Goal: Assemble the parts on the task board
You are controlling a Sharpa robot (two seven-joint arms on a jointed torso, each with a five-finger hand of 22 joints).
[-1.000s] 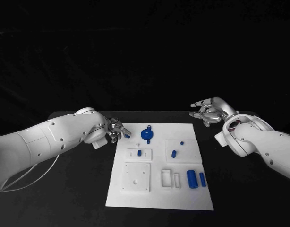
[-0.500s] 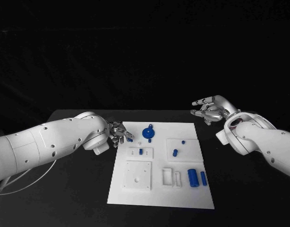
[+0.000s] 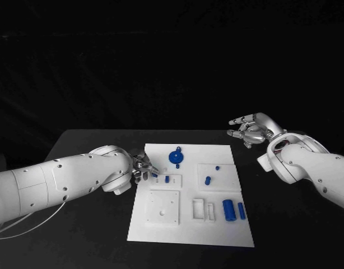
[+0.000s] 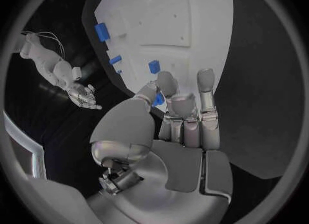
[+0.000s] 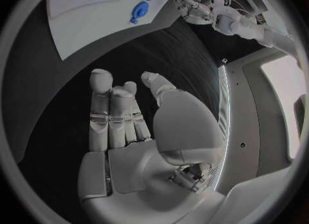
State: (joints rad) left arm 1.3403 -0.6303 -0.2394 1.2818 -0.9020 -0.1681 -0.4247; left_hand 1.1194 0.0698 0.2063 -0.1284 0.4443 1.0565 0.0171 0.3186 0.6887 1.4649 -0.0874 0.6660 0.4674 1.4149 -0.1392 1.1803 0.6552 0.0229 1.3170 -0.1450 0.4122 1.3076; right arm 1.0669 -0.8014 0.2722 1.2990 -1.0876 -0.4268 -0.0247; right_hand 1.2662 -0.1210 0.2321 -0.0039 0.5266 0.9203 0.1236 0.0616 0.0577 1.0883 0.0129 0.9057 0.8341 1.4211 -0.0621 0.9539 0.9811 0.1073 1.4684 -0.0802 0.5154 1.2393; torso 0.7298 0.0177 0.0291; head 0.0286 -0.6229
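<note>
The white task board (image 3: 164,227) lies mid-table. On it are a round blue part (image 3: 175,157), small blue pegs (image 3: 207,180) and two blue cylinders (image 3: 228,210). My left hand (image 3: 142,166) hovers at the board's left edge, next to a small raised block with a blue peg (image 3: 166,180). In the left wrist view it (image 4: 174,131) pinches a small blue part (image 4: 157,99) between thumb and a finger, over the board (image 4: 187,18). My right hand (image 3: 250,130) is off the board's far right corner, fingers apart and holding nothing; the right wrist view shows the same hand (image 5: 129,126).
White recessed blocks (image 3: 162,208) and slots (image 3: 203,210) sit on the near half of the board. Black table (image 3: 83,241) surrounds it. The right wrist view shows the board (image 5: 84,13) and the round blue part (image 5: 138,13).
My left hand has drawn nearer along the board's left edge with the small blue part, now beside the block with the peg. The right hand has hardly moved.
</note>
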